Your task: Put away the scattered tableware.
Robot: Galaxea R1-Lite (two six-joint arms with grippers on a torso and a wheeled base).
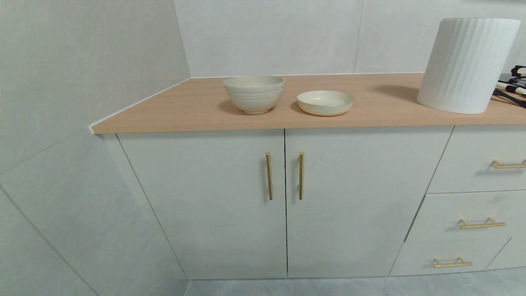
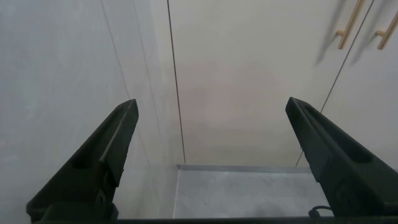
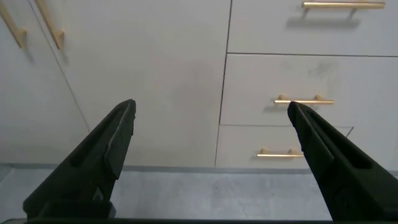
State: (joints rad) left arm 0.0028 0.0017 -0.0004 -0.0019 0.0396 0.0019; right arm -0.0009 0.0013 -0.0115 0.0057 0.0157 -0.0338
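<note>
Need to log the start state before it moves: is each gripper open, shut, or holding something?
Left gripper: open, holding nothing.
Right gripper: open, holding nothing.

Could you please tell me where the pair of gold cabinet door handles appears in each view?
Head view: gold door handles, centred below the countertop.
Left wrist view: handles, high above the floor.
Right wrist view: handles, on the doors beside the drawers.
Shared landmark: grey floor at the cabinets' foot.
</note>
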